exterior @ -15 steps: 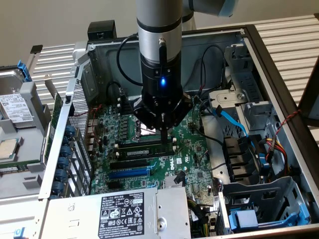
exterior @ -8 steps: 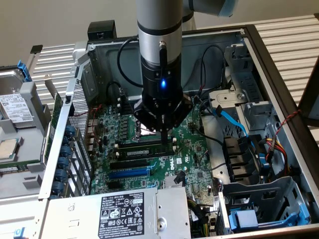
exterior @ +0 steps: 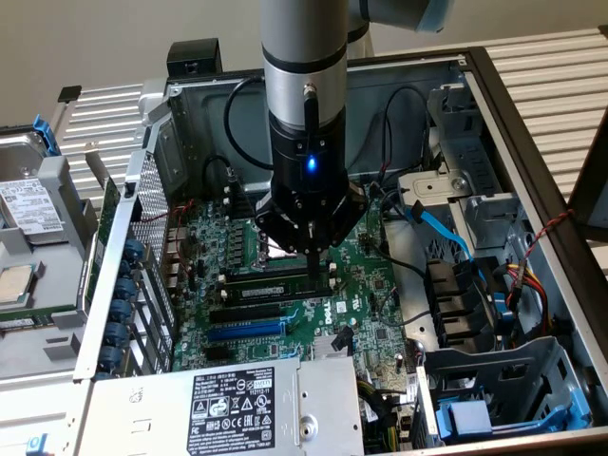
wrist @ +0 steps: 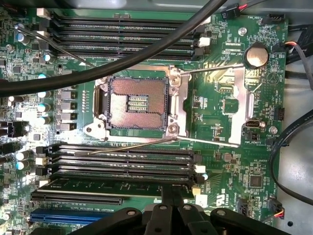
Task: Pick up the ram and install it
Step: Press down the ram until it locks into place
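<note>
The ram [wrist: 112, 187] is a long dark-green stick standing on edge in the memory slot closest to the blue expansion slot [wrist: 63, 215]. In the exterior view the ram [exterior: 266, 279] runs across the motherboard below the arm. My gripper [wrist: 172, 192] is shut, its two black fingers pressed together, and their tips rest on the ram's top edge close to one end. Seen from outside, the gripper [exterior: 318, 275] points straight down into the open computer case. Several black memory slots [wrist: 127, 159] with white end clips lie between the ram and the bare CPU socket [wrist: 138, 103].
A thick black cable [wrist: 122, 63] crosses above the CPU socket. The power supply [exterior: 237, 408] sits at the case's near edge and a drive cage [exterior: 494, 389] at the exterior view's right. Blue and black cables [exterior: 437, 228] hang there. A hard drive [exterior: 28, 204] lies outside the case.
</note>
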